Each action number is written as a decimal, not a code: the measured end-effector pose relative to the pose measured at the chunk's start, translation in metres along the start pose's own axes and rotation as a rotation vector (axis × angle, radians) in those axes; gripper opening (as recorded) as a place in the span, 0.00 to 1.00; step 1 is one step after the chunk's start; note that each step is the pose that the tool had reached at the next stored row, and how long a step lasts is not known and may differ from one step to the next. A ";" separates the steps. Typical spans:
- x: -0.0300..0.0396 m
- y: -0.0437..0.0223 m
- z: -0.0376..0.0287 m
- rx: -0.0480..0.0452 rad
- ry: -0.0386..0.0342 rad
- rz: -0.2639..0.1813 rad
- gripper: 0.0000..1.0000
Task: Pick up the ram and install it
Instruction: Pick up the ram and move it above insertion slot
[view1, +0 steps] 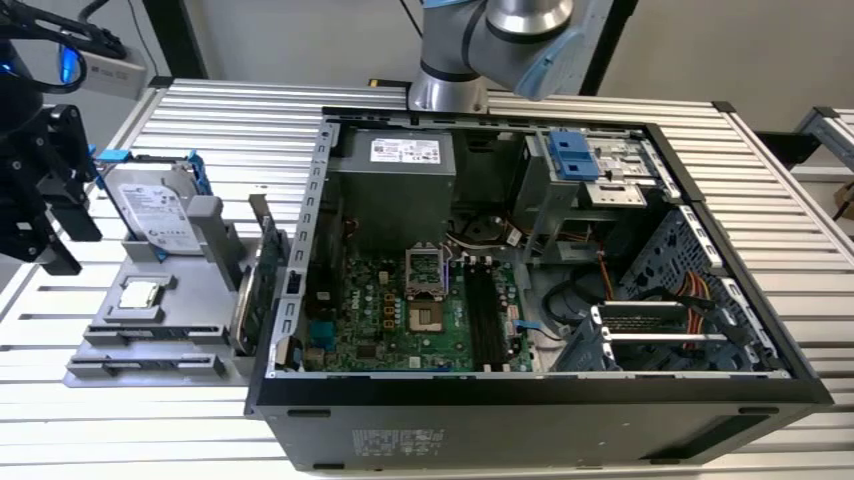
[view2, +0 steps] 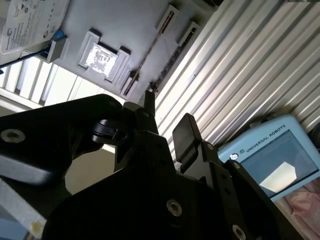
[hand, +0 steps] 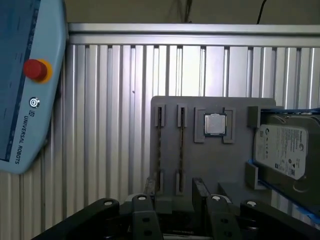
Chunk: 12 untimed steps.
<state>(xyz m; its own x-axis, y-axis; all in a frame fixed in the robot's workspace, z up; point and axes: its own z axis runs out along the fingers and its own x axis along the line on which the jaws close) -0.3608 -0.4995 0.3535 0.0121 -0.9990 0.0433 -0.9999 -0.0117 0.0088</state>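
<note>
- The big ridged metal table (view1: 227, 110) is holding everything. The open computer case (view1: 534, 392) is lying on it. The long black slots (view1: 483, 322) on the board inside are looking empty to me, so I think the ram is not put in yet.
- The gray tray (hand: 200, 165) is sitting next to the case, on the exterior view's left. It is carrying the silver hard drive (hand: 282, 150), a little square chip (hand: 215, 124) and the ram.
- The gripper (hand: 172, 192) is hanging over the end of the tray that has the narrow grooves. Its two fingers (view2: 187, 132) are standing apart with a clear gap between them. They are holding nothing, and I cannot see them touching anything.
- The ram (hand: 181, 150) is standing on its thin edge in the groove just beside the square chip. In both wrist views it is showing as only a thin line. It is not between the fingers yet.
- I think the job right now is getting the fingers around that stick.
  - To do it well, the gap should be sitting right over the thin line, with one finger on each flat side.
  - The gripper should be going straight down, not leaning.
  - The squeeze should be landing near the middle of the stick, so it is not tipping when lifted.
  - The other groove is very near, so one finger could be bumping its wall.
</note>
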 end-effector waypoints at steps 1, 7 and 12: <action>-0.0001 0.0001 0.0007 0.0078 0.0018 -0.001 1.00; -0.0003 0.0001 0.0048 0.0115 0.0033 -0.001 1.00; -0.0003 0.0002 0.0066 0.0191 -0.0243 0.000 1.00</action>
<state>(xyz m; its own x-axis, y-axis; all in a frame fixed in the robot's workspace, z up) -0.3610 -0.4996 0.3469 0.0124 -0.9997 0.0190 -0.9999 -0.0126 -0.0103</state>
